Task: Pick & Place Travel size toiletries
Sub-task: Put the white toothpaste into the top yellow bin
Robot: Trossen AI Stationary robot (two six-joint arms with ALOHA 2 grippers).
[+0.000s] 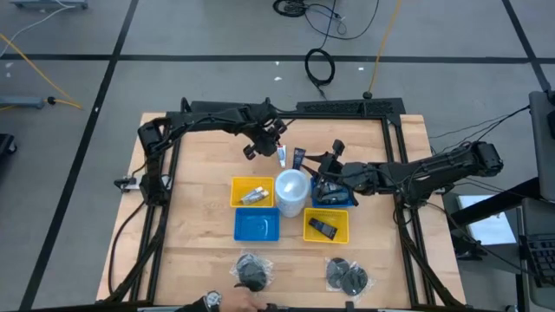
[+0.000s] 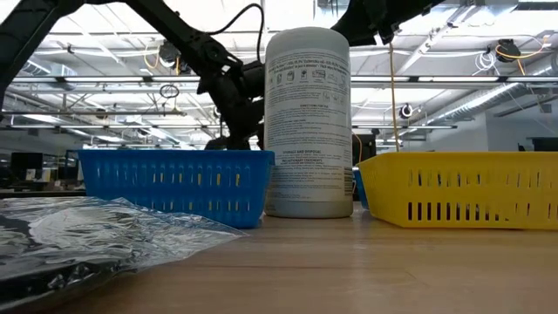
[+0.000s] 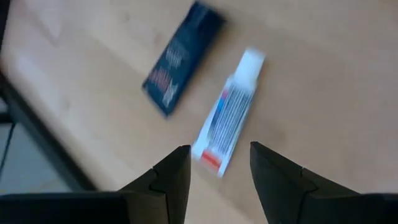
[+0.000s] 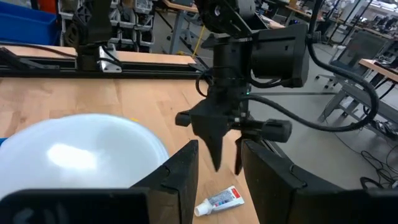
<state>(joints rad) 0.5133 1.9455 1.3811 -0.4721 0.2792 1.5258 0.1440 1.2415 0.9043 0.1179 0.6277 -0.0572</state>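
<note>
We see the left gripper (image 1: 270, 139) hanging over the table's far middle with its fingers (image 3: 171, 177) apart and nothing between them, just above a small white tube (image 3: 228, 115) that lies flat on bare wood. A dark pack (image 3: 181, 57) lies just beside that tube, apart from it, toward the frame rail at the table's edge. In the high view the two sit side by side at about 12 o'clock from the white tub (image 1: 291, 192), with open wood around them.

The right gripper (image 1: 328, 173) hangs at about 2 o'clock from the tub, its fingers (image 4: 180, 177) spread and empty, the tub's lid just beside one of them.

Around the tub stand a yellow basket (image 1: 251, 191) at 9 o'clock holding something greyish we cannot make out, a blue basket (image 1: 257, 225) at 7 o'clock, and another yellow basket (image 1: 327, 226) at 5 o'clock with a dark pack in it. Two wrapped dark bundles (image 1: 347, 276) lie near the front edge. A hand (image 1: 234, 300) is cut off there.
</note>
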